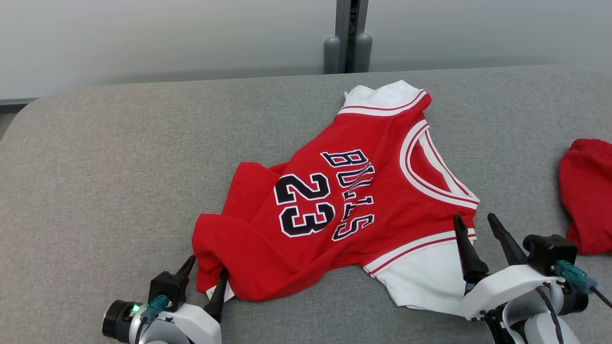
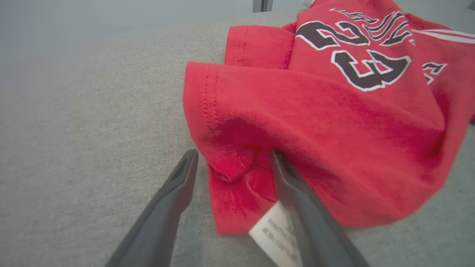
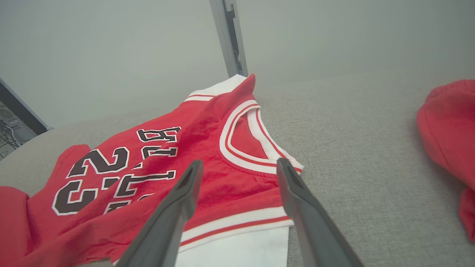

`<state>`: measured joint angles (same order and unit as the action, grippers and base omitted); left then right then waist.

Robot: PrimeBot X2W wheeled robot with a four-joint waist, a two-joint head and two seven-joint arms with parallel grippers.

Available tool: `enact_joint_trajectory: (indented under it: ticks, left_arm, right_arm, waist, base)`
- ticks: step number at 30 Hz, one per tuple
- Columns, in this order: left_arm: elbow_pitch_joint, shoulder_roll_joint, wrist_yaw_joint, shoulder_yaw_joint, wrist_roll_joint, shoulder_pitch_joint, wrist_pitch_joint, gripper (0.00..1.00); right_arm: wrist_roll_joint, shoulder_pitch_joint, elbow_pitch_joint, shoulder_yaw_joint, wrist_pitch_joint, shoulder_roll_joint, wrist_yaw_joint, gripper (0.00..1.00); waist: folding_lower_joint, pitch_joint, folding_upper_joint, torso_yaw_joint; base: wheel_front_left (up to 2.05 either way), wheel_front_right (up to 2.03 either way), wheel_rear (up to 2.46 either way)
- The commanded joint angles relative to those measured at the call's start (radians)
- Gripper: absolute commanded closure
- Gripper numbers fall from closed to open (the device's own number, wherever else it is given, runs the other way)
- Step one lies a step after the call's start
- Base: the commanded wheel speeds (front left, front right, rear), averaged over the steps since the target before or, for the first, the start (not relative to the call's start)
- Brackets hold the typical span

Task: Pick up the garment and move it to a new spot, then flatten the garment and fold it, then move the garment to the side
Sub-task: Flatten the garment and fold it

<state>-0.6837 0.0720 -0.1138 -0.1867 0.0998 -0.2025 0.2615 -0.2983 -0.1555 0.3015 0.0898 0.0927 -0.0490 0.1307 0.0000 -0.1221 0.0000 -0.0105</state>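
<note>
**Position.** The garment (image 1: 344, 200), a red jersey with white sleeves and a printed 23, lies crumpled on the grey table (image 1: 119, 167), just right of centre in the head view. Its collar points to 2 o'clock. Its hem is bunched and turned under at 7 o'clock. A second red cloth (image 1: 588, 191) lies well apart at 3 o'clock.

**Grippers.** Your left gripper (image 1: 207, 264), at 7 o'clock, has its jaws spread and nothing clamped. The rolled hem corner sits between its fingers, and one finger lies over the white label (image 2: 274, 230). Your right gripper (image 1: 475, 216), at 5 o'clock, is likewise spread and empty. Its tips are by the striped trim of the near sleeve, and I cannot tell whether they touch it.

**Handling, as judged.**
- The cloth looks light, thin and limp, so it will sag and fold on itself when lifted.
- It should not tear under a firm pinch.
- It may slide if only 1 layer is caught.

**Grip points.**
- On the left, take the doubled, stitched hem corner, not the label.
- On the right, take the banded sleeve trim, where the seam gives bulk.
- With 2 holds set this far apart, the jersey should hang open enough to lay flat.
</note>
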Motion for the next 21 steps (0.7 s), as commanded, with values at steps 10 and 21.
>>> enact_joint_trajectory:
  ticks: [10,21]
  left_arm:
    - [-0.017,-0.005,-0.014,-0.025,0.026,-0.033,0.004,1.00]
    - [0.084,-0.003,-0.006,0.032,0.025,0.022,0.004,1.00]
  right_arm:
    - [0.008,-0.012,0.002,-0.006,-0.004,-0.005,0.000,0.00]
    - [0.002,-0.001,0.019,-0.006,-0.001,-0.005,0.000,0.00]
  waist:
    - [0.0000,-0.004,0.0000,0.002]
    - [0.0000,0.029,0.0000,-0.008]
  base:
    - [0.00,0.00,0.00]
    - [0.00,0.00,0.00]
